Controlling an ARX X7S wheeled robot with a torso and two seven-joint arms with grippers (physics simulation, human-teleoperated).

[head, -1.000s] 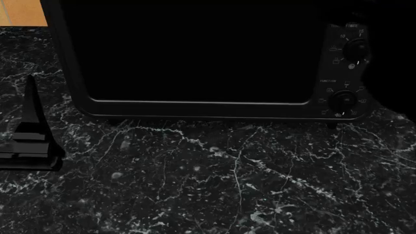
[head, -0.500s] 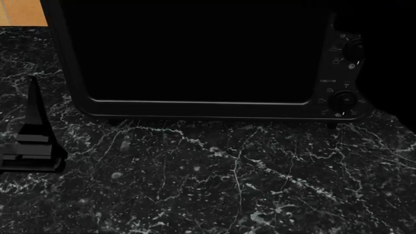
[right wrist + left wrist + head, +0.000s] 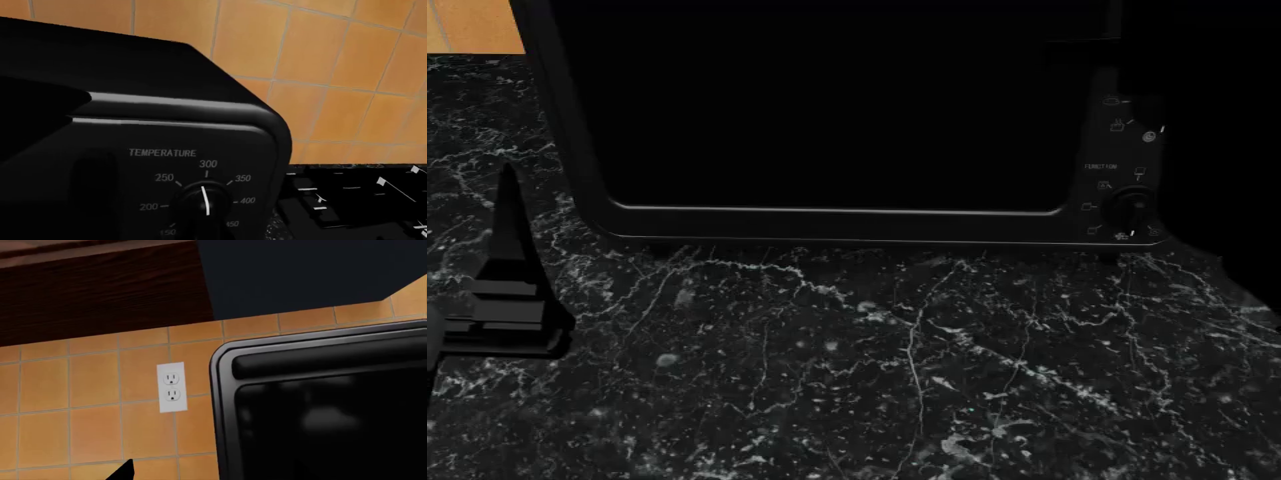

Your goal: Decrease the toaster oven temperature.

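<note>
The toaster oven (image 3: 827,120) stands at the far side of a black marble counter (image 3: 894,370), filling most of the head view. Its wide dark glass door (image 3: 827,100) occupies the left and centre of the front; a column of round knobs runs down the right side. The lowest knob (image 3: 1130,208), under a white "FUNCTION" label, is plainly visible. The knob above it is largely covered by a dark shape, probably the right arm, which cannot be made out against the black casing.

In the right wrist view the temperature knob (image 3: 205,200) sits at the top of that column, under the word "TEMPERATURE" and a dial scale marked from 150 through 300 to 450. Its white pointer line rests just short of 300, on the side toward 250. The right gripper itself does not appear in any view, so its opening cannot be told.

The left gripper (image 3: 501,290) hovers over the near left part of the counter, well apart from the oven (one dark finger points away from the camera). Its opening cannot be told either.

In the left wrist view, a white wall outlet (image 3: 171,387) is set in the orange tile wall (image 3: 87,410) just beside the oven's upper left corner, below a dark wooden cabinet (image 3: 100,290).
</note>
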